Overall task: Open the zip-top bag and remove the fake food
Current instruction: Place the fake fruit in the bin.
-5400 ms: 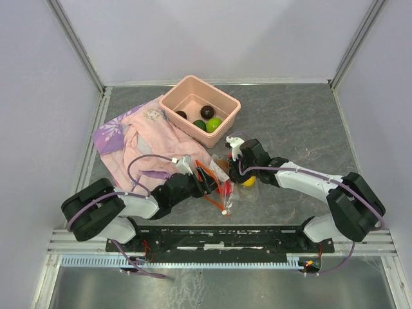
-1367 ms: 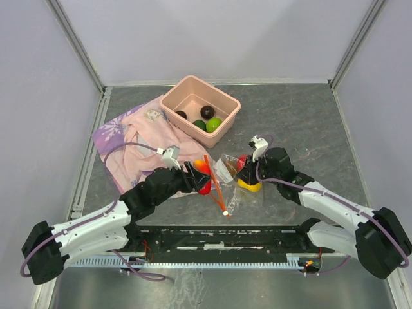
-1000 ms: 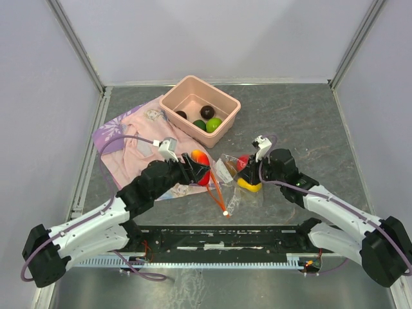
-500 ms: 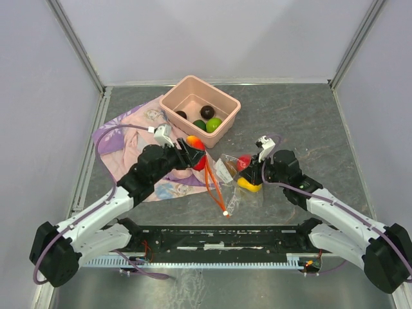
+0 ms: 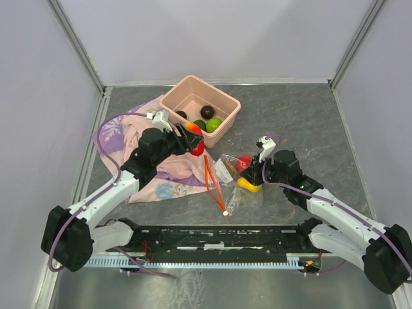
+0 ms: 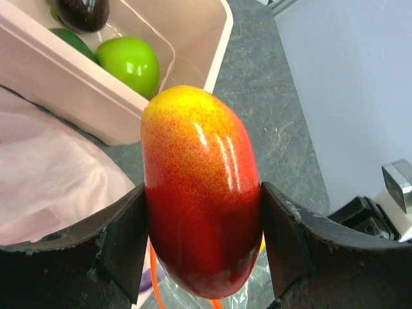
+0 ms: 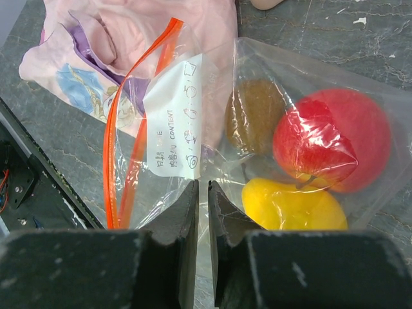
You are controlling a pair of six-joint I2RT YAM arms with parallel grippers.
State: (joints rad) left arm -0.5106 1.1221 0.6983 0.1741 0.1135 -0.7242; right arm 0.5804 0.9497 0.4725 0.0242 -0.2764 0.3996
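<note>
The zip-top bag (image 5: 228, 180) lies crinkled on the table mid-front, its orange zip strip (image 7: 135, 122) gaping and facing left. Inside it I see fake food: a red apple (image 7: 335, 138), a yellow fruit (image 7: 293, 206) and a brown piece (image 7: 254, 116). My right gripper (image 7: 202, 193) is shut on nothing, above the bag. My left gripper (image 5: 193, 138) is shut on a glossy red-and-yellow fruit (image 6: 199, 187), held in the air just at the near wall of the pink tub (image 5: 168, 102).
The tub holds a green apple (image 6: 132, 61), a darker green fruit and dark brown ones (image 5: 207, 111). A pink-and-purple printed cloth (image 5: 161, 164) spreads under the left arm, left of the bag. White walls and metal rails enclose the grey table.
My left gripper has carried the red-and-yellow fruit away from the bag, up and back toward the tub. The right gripper has risen off the bag, holding nothing.
</note>
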